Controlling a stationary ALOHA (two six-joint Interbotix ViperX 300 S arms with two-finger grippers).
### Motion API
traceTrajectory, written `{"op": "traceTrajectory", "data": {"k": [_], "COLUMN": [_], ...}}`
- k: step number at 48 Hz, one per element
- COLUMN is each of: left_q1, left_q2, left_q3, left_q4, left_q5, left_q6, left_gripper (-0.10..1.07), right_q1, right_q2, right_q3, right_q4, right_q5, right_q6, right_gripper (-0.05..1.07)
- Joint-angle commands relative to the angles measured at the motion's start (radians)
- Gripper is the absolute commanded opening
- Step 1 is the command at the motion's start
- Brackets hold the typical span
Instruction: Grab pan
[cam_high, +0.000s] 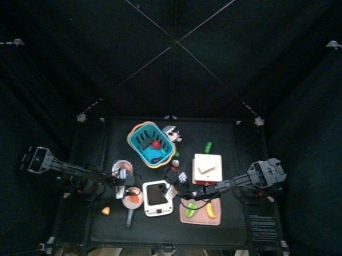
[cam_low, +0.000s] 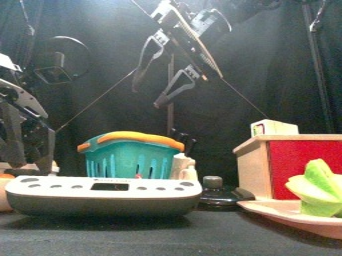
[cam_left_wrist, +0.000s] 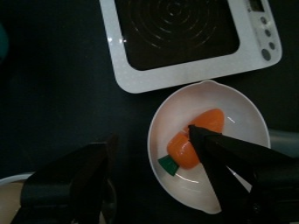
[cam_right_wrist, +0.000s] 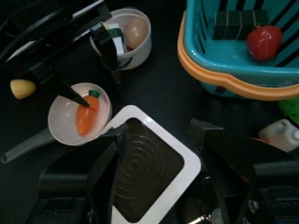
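The pan (cam_left_wrist: 233, 105) is small and round with a pale inside, and an orange toy carrot (cam_left_wrist: 187, 147) lies in it. It sits on the table next to the white cooktop (cam_left_wrist: 187, 39), and its thin dark handle (cam_right_wrist: 24, 149) points away from the cooktop. My left gripper (cam_left_wrist: 152, 140) hovers open over the pan, one jaw above the carrot and the other outside the rim, holding nothing. In the top view the pan (cam_high: 134, 201) lies under the left gripper (cam_high: 126, 190). My right gripper (cam_right_wrist: 160, 138) stands open over the cooktop (cam_right_wrist: 146, 175), close to the pan (cam_right_wrist: 73, 98).
A blue basket (cam_high: 151, 140) with toy food stands behind. A white bowl (cam_right_wrist: 131, 37) sits beside the pan, a small yellow piece (cam_right_wrist: 21, 86) on its other side. A red and white box (cam_high: 206, 165) and a pink plate (cam_high: 198, 212) of green and yellow pieces lie to the right.
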Motion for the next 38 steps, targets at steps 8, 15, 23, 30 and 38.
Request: {"op": "traceTrajectory", "data": {"k": [8, 15, 23, 30, 38], "left_q1": [0.006, 0.008, 0.008, 0.008, 0.008], "left_q2": [0.107, 0.160, 0.186, 0.187, 0.181], "left_q3": [-0.069, -0.089, -0.094, -0.092, -0.098], "left_q4": [0.031, 0.037, 0.038, 0.038, 0.044], "left_q5": [0.002, 0.003, 0.026, 0.061, 0.077], "left_q6": [0.000, 0.000, 0.000, 0.000, 0.000], "left_gripper": [0.98, 0.98, 0.98, 0.91, 0.75], "right_q1": [0.006, 0.005, 0.006, 0.006, 0.005], "right_q2": [-0.038, -0.037, -0.037, -0.035, -0.035], "right_q3": [-0.006, 0.002, 0.009, 0.009, 0.015], "right_q4": [0.003, 0.003, 0.014, 0.017, 0.017], "right_q5": [0.002, 0.002, 0.006, 0.018, 0.020], "right_q6": [0.000, 0.000, 0.000, -0.003, -0.005], "right_gripper": [0.92, 0.92, 0.92, 0.92, 0.92]}}
